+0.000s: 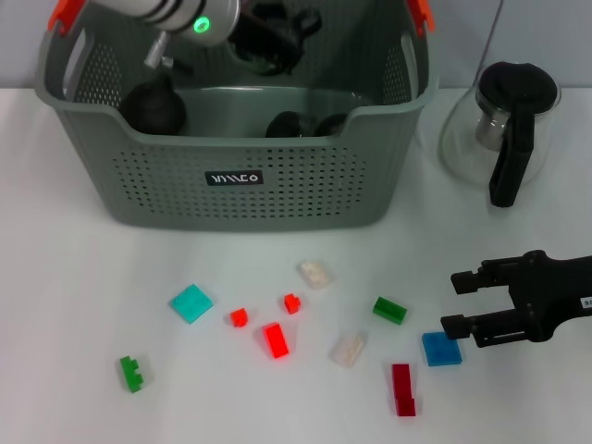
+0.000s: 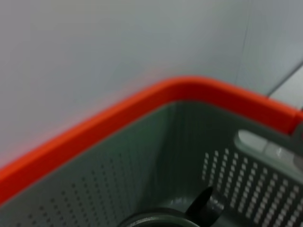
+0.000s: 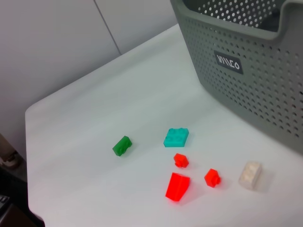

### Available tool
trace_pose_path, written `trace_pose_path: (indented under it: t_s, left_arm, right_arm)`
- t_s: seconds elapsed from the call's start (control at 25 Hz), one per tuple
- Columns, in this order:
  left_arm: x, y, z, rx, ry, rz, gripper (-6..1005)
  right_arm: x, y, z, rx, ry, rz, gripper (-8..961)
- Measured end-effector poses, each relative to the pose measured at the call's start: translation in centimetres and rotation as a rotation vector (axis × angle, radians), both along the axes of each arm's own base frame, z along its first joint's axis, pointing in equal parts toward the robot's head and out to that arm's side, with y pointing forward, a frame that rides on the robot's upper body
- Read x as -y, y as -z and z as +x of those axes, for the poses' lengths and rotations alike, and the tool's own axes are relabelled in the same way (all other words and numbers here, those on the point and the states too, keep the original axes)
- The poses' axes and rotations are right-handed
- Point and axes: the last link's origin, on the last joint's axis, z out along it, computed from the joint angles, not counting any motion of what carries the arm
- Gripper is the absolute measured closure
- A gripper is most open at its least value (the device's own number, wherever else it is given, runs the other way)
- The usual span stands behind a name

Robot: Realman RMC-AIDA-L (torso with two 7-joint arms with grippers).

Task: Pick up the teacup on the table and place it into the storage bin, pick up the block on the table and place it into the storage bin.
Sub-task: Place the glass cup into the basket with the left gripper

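The storage bin [image 1: 236, 176] stands at the back of the desk [image 1: 74, 277], grey-green and perforated, with orange handle tabs and a black label on its front. Dark, rounded things [image 1: 153, 106] lie on its floor; one could be the teacup, but I cannot tell for sure. No teacup shows on the desk outside the bin, so that half of the task looks done or nearly so. The left gripper [image 1: 268, 32] hangs inside the bin near its back wall; I cannot tell whether its fingers are spread or closed, nor whether they hold anything.

The blocks are all on the desk in front of the bin, none visibly in it: a teal plate [image 1: 191, 302], three red pieces [image 1: 275, 339] near the middle, two pale ones [image 1: 315, 273], green ones at either side [image 1: 389, 310], a dark red one [image 1: 402, 388] and a blue block [image 1: 441, 348]. The right gripper [image 1: 458, 303] hovers low at the right, fingers spread and empty, the lower fingertip just beside the blue block. The block step is, by my judgement, only beginning.

A glass carafe [image 1: 504, 120] stands to the right of the bin
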Motion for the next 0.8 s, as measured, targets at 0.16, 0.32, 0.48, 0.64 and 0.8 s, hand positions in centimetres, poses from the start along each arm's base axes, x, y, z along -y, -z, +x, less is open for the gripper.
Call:
trace_pose_path:
  t_s: [0.16, 0.32, 0.48, 0.64, 0.8]
  left_arm:
    - [0.2, 1.3, -1.1, -0.059, -0.002, 0.015, 889]
    - [0.4, 2.0, -1.6, -0.079, -0.012, 0.027, 880]
    - [0.5, 2.2, -2.1, -0.092, -0.027, 0.040, 872]
    - [0.6, 2.2, -2.4, -0.093, -0.032, 0.045, 863]
    - [0.6, 1.7, -2.4, -0.084, -0.038, 0.048, 722]
  right_arm:
    - [0.0, 0.1, 0.0, 0.000, -0.009, 0.000, 158]
    - [0.0, 0.1, 0.0, 0.001, -0.009, -0.001, 159]
    - [0.0, 0.1, -0.1, 0.004, -0.011, -0.003, 158]
    - [0.0, 0.2, -0.1, 0.008, -0.013, -0.005, 158]
    - [0.0, 0.3, -0.1, 0.008, -0.016, -0.006, 158]
